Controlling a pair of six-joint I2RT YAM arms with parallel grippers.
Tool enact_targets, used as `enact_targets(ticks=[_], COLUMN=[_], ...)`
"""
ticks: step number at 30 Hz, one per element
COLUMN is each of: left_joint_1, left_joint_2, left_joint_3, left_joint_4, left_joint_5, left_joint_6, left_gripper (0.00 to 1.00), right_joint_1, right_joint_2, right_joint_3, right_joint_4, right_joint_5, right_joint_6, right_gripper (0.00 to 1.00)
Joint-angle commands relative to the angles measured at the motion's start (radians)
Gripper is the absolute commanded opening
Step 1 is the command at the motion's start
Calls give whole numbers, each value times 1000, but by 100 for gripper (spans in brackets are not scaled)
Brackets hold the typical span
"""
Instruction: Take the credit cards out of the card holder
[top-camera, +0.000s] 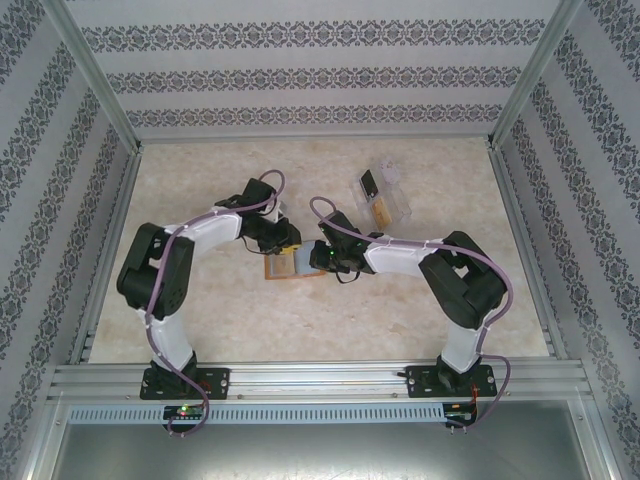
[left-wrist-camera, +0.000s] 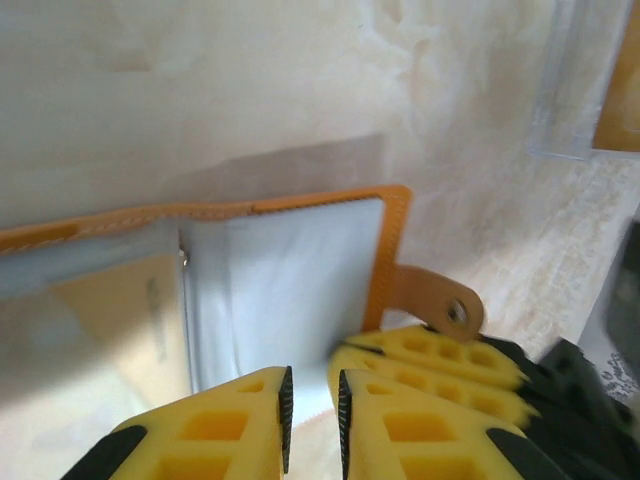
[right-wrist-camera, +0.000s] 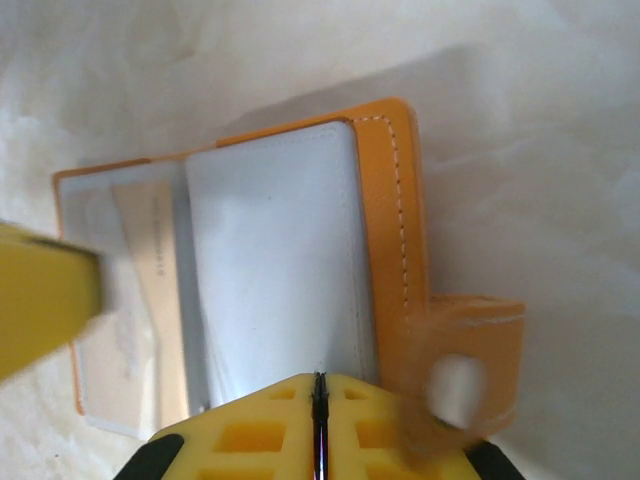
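The orange card holder (top-camera: 281, 268) lies open on the table between both arms, its greyish pockets (right-wrist-camera: 270, 250) facing up. A pale yellowish credit card (right-wrist-camera: 148, 262) sits inside the left pocket (left-wrist-camera: 110, 310). My right gripper (right-wrist-camera: 318, 400) is shut on the near edge of the right pocket leaf, beside the snap tab (right-wrist-camera: 465, 365). My left gripper (left-wrist-camera: 312, 420) hovers over the same leaf's edge with a narrow gap between its pads. The right gripper's yellow fingers (left-wrist-camera: 430, 362) press next to the tab (left-wrist-camera: 440, 300).
A clear plastic tray (top-camera: 388, 198) stands behind and right of the holder. It holds a dark card (top-camera: 368, 183) and a yellow-orange one (top-camera: 380, 212). Its corner (left-wrist-camera: 565, 120) lies close by. Patterned walls ring the table.
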Motion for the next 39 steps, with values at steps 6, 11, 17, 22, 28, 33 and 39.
enact_targets(ticks=[6,11,17,22,28,33,39], left_joint_1=[35,43,43,44,44,44,44], left_joint_2=[-115,-111,-81,-49,-13,-7,-23], left_joint_3=[-74,-102,-90,-84,-78,-76,-62], left_joint_4=[-126,-133,-137,-112,-104,-98,-108], left_joint_5=[-206,-235,-232,-181,-147,-135,-132], left_joint_6=[52,67,75,66,64,62,70], left_gripper=[30,31,37,39,39,39,37], right_joint_1=[-13,-14,7,17,16,16,15], right_joint_2=[12,1,38,56,60,70,106], right_joint_3=[16,38,88,108,116,120,124], right_joint_4=[20,55,29,-20,-71,-103,-128], right_joint_5=[-36,-112,-121,-89,-40,-14,-12], right_joint_6=[23,9,-6,-11,-22,-27,-12], right_gripper=[13,14,20,23,26,26,25])
